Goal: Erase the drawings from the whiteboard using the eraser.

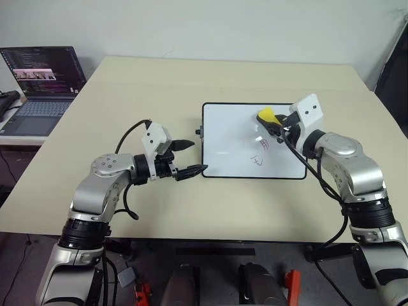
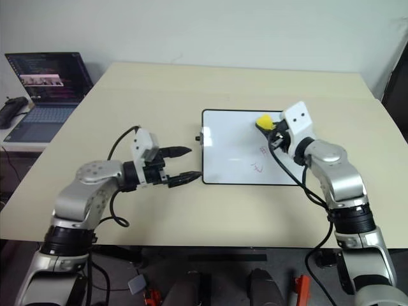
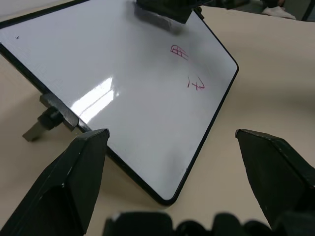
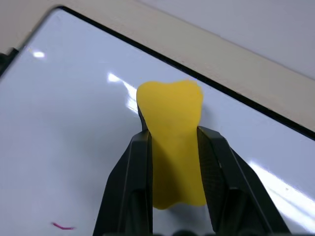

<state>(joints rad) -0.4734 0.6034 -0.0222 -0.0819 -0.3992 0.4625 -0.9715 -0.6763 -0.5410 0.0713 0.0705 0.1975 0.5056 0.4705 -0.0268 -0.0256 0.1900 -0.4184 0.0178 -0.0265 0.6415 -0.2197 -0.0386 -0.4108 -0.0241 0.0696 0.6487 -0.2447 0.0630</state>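
The whiteboard (image 1: 233,137) lies flat on the table, right of centre. Two red drawings (image 1: 264,145) (image 1: 258,159) sit on its right half, one nearer to me than the other; the left wrist view shows them too (image 3: 179,51) (image 3: 196,84). My right gripper (image 1: 273,124) is shut on the yellow eraser (image 4: 173,132). It holds the eraser (image 1: 268,115) over the board's far right part, just beyond the drawings; whether it touches the board I cannot tell. My left gripper (image 1: 195,157) is open and empty, just off the board's near left corner.
An open laptop (image 1: 41,83) stands on a lower side table at the far left. The tan table (image 1: 159,83) stretches wide around the board, with its front edge close to me. A small black knob (image 3: 47,118) sticks out from the board's left side.
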